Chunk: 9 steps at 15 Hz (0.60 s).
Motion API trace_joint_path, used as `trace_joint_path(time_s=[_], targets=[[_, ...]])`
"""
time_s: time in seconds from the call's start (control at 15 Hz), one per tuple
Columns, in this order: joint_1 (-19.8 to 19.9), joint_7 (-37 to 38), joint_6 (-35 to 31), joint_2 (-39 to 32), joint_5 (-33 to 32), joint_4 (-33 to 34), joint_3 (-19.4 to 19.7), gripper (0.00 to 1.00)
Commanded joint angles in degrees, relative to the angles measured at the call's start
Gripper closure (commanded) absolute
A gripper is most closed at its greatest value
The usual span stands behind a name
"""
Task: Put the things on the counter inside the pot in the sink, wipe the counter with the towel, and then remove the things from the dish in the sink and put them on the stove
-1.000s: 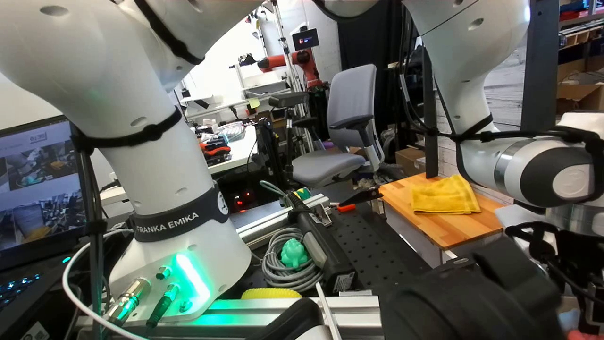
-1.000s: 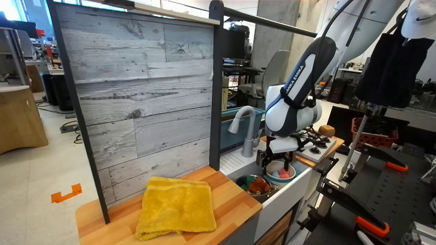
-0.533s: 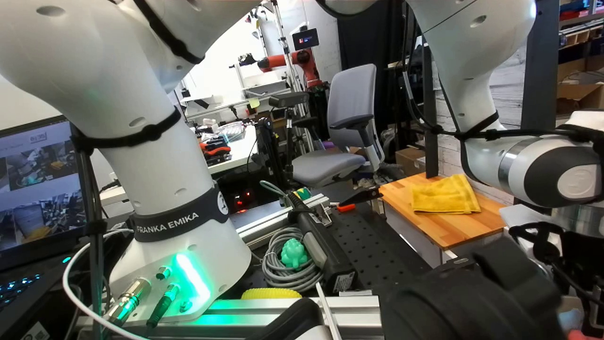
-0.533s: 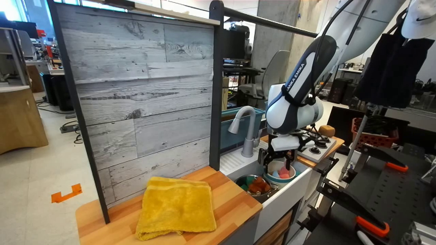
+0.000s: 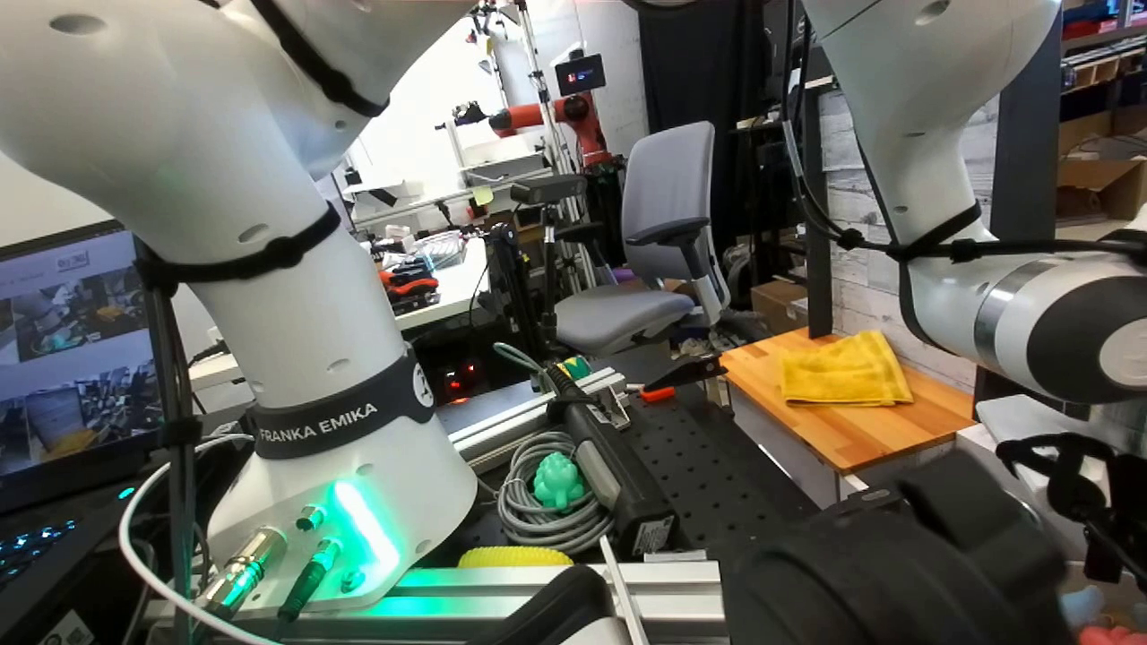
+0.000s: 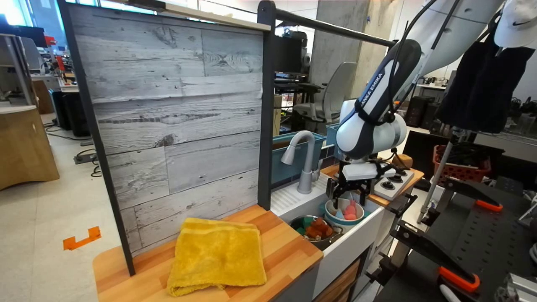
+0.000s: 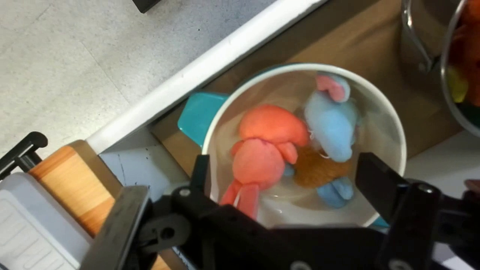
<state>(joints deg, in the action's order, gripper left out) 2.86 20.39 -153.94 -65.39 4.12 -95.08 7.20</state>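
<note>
Wrist view: my pincer [image 7: 284,165] gapes empty over the white pot [image 7: 378,123]; inside, the coral plush toy [image 7: 260,159], long axis crossing my closing line, lies left of my centre, so I'd shift that way. In an exterior view the stove [image 6: 400,186] is near me; in an exterior view the towel [image 5: 842,372] lies on the tabletop [image 5: 833,439].

In an exterior view we read FRANKA EMIKA in pale capitals on the black band [image 5: 345,421] around the base of the robot arm [image 5: 296,313], with a round emblem [image 5: 422,385] at the band's end. In an exterior view we make out ANKA EMIKA along a strip [image 6: 371,89] on the arm, the start of the name hidden. A white cap [image 6: 514,32] shows us a dark Nike swoosh [image 6: 520,23]. The laptop screen [image 5: 81,358] and the label [image 5: 653,537] on a black box [image 5: 633,484] we find too small or blurred to read.
</note>
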Motion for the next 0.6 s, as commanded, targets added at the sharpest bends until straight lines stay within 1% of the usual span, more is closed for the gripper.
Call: trace_joint_path(time_s=[0.0,0.13,0.2,0.27,0.33,0.4,0.53], targets=[[-1.1,0.4,-1.1,-1.3,2.3,0.8,-0.6,0.0],[-2.5,1.2,-1.3,-2.2,2.3,1.1,-0.2,0.0],[-3.1,1.5,-1.1,-2.5,2.2,1.2,0.1,0.02],[-3.6,1.9,-0.8,-2.9,2.1,1.4,0.4,0.26],[-4.0,2.2,-0.5,-3.1,2.0,1.6,0.6,0.26],[-4.2,2.4,-0.6,-3.3,2.1,1.7,0.6,0.31],[-4.5,2.7,-0.7,-3.5,2.1,1.7,0.8,0.48]])
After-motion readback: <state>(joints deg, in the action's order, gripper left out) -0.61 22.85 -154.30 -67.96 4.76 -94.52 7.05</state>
